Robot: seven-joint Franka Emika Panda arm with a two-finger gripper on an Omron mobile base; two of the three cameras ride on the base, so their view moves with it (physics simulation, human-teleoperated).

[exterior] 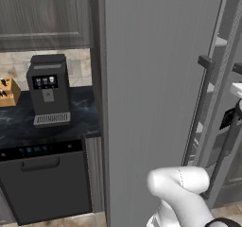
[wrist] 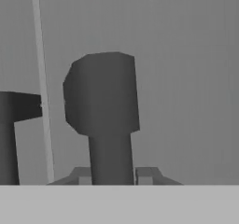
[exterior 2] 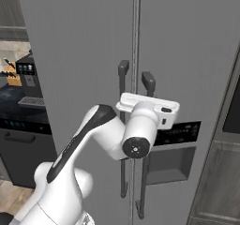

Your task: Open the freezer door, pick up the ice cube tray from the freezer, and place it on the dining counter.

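The freezer door is the right-hand brushed-grey door, with a dark dispenser niche, and it stands partly open. Its long dark bar handle runs down beside the centre seam. My gripper is at the top part of this handle. One fingertip shows on each side of the bar, shut on it. From the right base view the white hand covers that stretch of the handle. The plain door and its handle lie just left. The ice cube tray and most of the freezer interior are hidden behind the door. The dining counter is out of view.
Left of the fridge, a coffee machine and a knife block stand on a dark worktop above a dark built-in appliance. Tall cabinetry borders the fridge on the right.
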